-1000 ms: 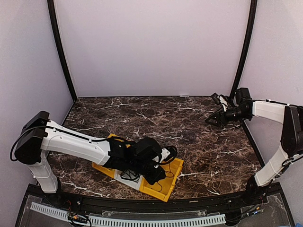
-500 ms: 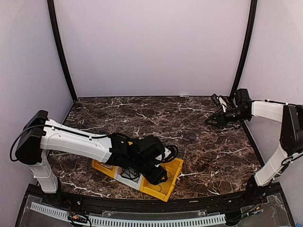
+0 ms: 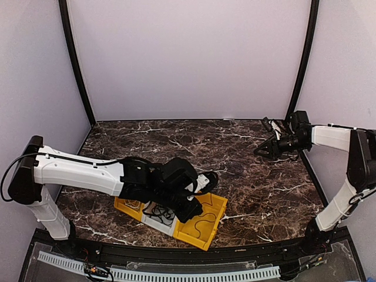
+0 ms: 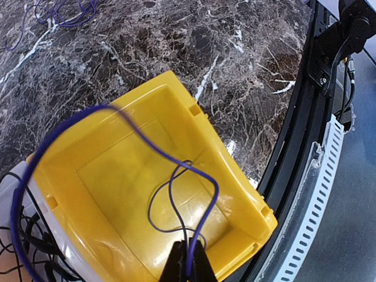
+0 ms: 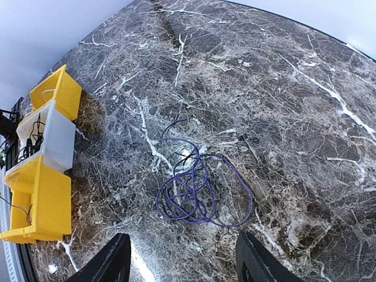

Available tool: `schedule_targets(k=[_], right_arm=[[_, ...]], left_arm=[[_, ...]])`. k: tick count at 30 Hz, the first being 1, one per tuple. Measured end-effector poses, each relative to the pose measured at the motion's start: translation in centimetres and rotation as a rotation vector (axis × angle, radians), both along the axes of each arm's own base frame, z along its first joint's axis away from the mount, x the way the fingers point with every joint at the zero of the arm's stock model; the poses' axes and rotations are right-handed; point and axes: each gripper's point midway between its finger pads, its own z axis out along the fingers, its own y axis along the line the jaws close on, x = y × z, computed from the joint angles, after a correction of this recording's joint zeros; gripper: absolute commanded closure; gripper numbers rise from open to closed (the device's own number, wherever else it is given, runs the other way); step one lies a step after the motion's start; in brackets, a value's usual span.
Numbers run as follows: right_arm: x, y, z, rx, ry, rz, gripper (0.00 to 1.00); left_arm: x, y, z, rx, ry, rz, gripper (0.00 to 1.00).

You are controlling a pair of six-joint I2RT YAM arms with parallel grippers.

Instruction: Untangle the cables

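My left gripper (image 4: pixel 188 259) is shut on a thin purple cable (image 4: pixel 202 182) and holds it above the right yellow bin (image 4: pixel 235 176); the cable loops down into the bin and arcs off to the left. In the top view my left gripper (image 3: pixel 192 212) is over the row of bins (image 3: pixel 214 205). A second purple cable (image 5: pixel 197 191) lies coiled and tangled on the marble table. My right gripper (image 5: pixel 182 249) is open and empty, hovering above and beside that coil. In the top view it (image 3: pixel 260 150) is at the far right.
The bins stand in a row near the front edge: yellow (image 5: pixel 56 88), white (image 5: pixel 50 138) with dark cables inside, yellow (image 5: pixel 35 200). A black frame rail (image 4: pixel 294 153) and a slotted white cable duct (image 4: pixel 317 211) run along the table's front edge.
My left arm has drawn back to the left and up a little, uncovering more of the right yellow bin and the cable in it. The right arm has barely moved.
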Motion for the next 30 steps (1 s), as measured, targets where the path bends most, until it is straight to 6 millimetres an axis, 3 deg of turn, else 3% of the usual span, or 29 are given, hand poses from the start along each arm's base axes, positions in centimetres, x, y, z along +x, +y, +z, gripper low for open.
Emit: schedule_targets(k=[8,17,22,27,30], right_arm=[[-0.1,0.1,0.1,0.006,-0.001,0.005,0.39],[-0.1,0.1,0.1,0.005,-0.001,0.005,0.39],[-0.1,0.1,0.1,0.005,-0.001,0.005,0.39],[-0.1,0.1,0.1,0.007,-0.002,0.007,0.39],[-0.1,0.1,0.2,0.010,-0.002,0.009,0.39]], left_arm=[[-0.9,-1.5,-0.2,0.041,-0.005,-0.143,1.00],[-2.3,0.1,-5.4,0.208,0.081,-0.206,1.00],[-2.2,0.1,-6.4,0.248,0.096,-0.204,1.00],[-1.3,-1.1,-6.4,0.266,0.076,-0.187,0.82],[-0.7,-1.2,-6.2,0.279,0.053,-0.169,0.77]])
